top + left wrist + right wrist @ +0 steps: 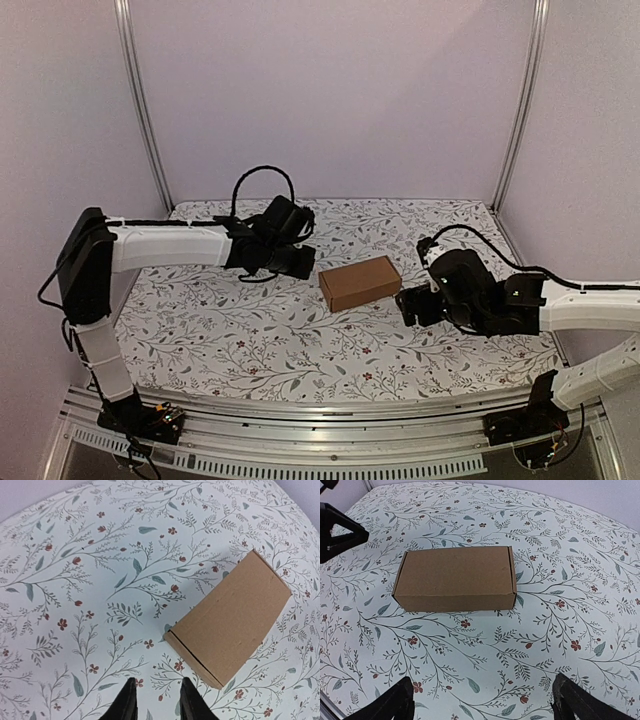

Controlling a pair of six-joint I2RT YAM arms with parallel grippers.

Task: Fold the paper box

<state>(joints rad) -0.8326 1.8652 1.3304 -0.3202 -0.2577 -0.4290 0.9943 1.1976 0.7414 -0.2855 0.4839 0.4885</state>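
Widely parted right claw point(487, 702), narrower left claw point(156, 701), neither touching the paper box point(360, 283).

Here's the floral cloth point(250, 330), white with grey-green sprigs and small red blossoms. It lies flat under the left claw point(157, 707) and runs out ahead of it and to both sides. It's the same beneath the right claw point(482, 702), with leaves and flowers all the way forward (the red ones really stand out up close). Far ahead of that claw the cloth meets the pale lilac wall point(330, 90). At the back corners, the left post point(143, 100) rises beyond the left claw and the right post point(520, 100) beyond the right claw, both bare metal. Behind both claws, at the near edge, an aluminium rail point(330, 408) crosses the width, with a slotted strip point(300, 466) just behind it.
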